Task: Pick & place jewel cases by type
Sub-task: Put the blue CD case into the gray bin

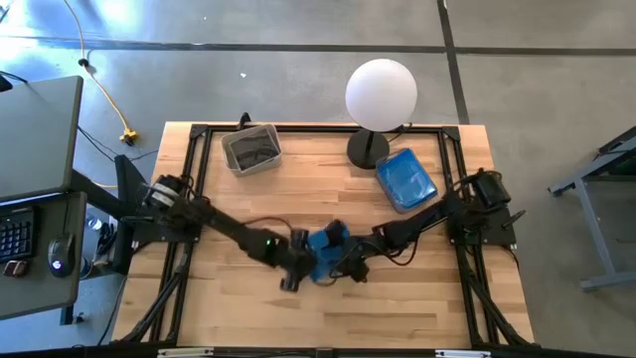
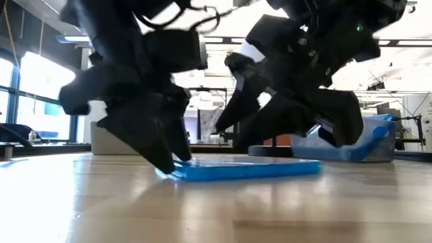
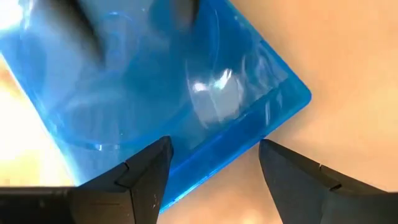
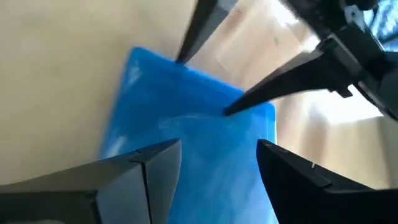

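Blue jewel case (image 1: pixel 326 243) lies flat on the table between both arms' lowered end effectors, left (image 3: pixel 211 171) and right (image 4: pixel 217 163) released

blue case (image 1: pixel 326 242): mostly covered by both grippers from above | grey bin (image 1: pixel 250 149): contents too small to tell

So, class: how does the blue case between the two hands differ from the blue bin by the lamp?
The blue case lies flat mid-table between both open hands; the blue bin sits toward the far right corner, untouched. The case is thin; the bin stands taller. Both are translucent blue.
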Motion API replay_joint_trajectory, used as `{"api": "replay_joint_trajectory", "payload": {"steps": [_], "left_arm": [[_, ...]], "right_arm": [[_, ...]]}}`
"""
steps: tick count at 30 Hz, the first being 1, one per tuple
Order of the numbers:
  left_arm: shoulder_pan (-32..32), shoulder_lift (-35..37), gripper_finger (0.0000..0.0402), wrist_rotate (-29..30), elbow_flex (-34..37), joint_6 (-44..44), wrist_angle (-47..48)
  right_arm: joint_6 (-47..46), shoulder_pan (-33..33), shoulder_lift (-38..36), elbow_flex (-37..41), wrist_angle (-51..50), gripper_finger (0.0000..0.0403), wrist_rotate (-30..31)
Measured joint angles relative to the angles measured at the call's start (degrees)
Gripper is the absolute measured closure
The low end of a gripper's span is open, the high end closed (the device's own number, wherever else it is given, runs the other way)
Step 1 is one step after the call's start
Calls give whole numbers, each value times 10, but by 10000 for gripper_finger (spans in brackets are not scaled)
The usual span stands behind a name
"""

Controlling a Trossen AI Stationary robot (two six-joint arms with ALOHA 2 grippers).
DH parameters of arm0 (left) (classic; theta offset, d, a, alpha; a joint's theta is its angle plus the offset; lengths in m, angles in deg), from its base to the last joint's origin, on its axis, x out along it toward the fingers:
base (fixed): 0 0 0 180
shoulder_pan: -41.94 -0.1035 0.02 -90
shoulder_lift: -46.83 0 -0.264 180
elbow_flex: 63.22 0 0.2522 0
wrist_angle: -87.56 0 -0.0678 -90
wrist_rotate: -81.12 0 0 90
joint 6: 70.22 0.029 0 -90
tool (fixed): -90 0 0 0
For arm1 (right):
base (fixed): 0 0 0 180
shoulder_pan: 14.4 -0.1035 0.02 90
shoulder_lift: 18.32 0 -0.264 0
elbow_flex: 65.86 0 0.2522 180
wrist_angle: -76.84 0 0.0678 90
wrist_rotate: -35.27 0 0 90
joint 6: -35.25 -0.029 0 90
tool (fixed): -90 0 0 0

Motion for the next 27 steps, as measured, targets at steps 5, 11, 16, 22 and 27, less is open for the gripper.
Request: {"api": "replay_joint_trajectory", "payload": {"steps": [5, 11, 16, 22, 27], "left_arm": [[-36, 45, 160, -34, 4, -43, 90], [-17, 120, 160, -70, 4, -128, 144], [46, 149, 160, -13, 2, -189, 139], [123, 142, 160, 114, 1, -288, 119], [151, 141, 160, 231, 3, -388, 115]], "right_arm": [[-17, 2, -41, 0, -65, 199, 37], [-69, 21, -55, 0, -138, 199, 47], [-114, 49, -54, 1, -163, 199, 38], [-185, 81, -54, 1, -196, 199, 26], [-249, 102, -54, 1, -208, 199, -23]]}}
